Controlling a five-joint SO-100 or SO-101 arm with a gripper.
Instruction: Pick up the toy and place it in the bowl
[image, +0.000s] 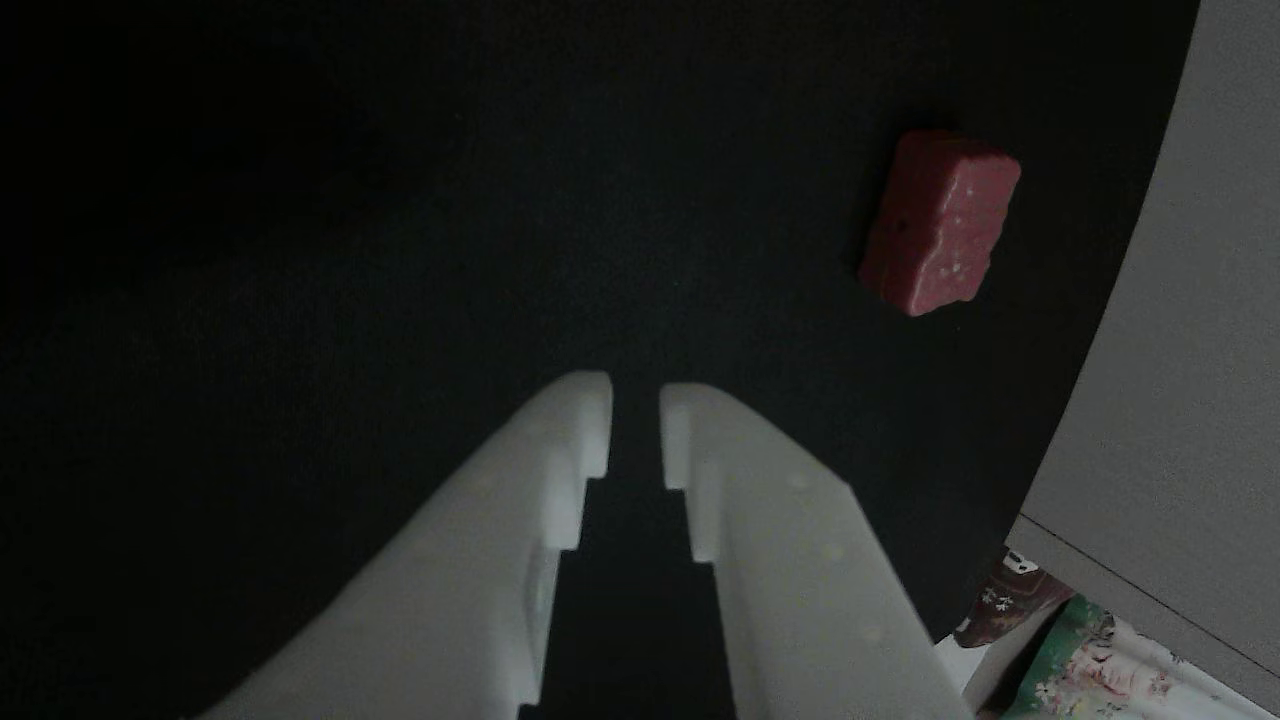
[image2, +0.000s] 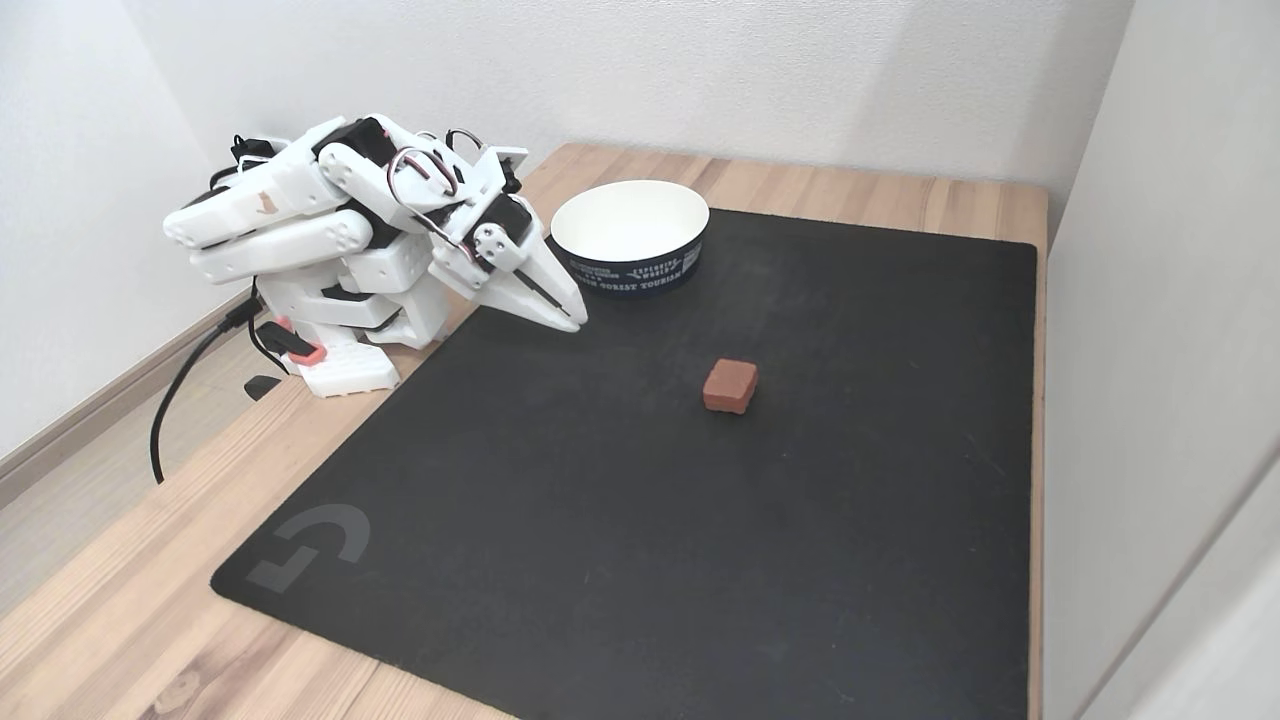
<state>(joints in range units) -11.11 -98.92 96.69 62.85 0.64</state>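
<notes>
The toy (image2: 729, 385) is a small dark-red block lying on the black mat (image2: 650, 560), right of centre in the fixed view. In the other view the toy (image: 940, 225) sits at the upper right, showing pale specks and a tiny hole. The bowl (image2: 630, 262), white inside with a dark printed band, stands at the mat's back edge. My white gripper (image2: 575, 318) hovers low over the mat's back-left corner, just left of the bowl and well left of the toy. In the other view my gripper (image: 635, 400) is shut, empty, with only a thin slit between the tips.
The arm's base (image2: 335, 365) stands on the wooden table (image2: 120, 600) left of the mat, with a black cable trailing off the left edge. White walls close the back and the right side (image2: 1160, 300). The table's right edge lies just past the mat.
</notes>
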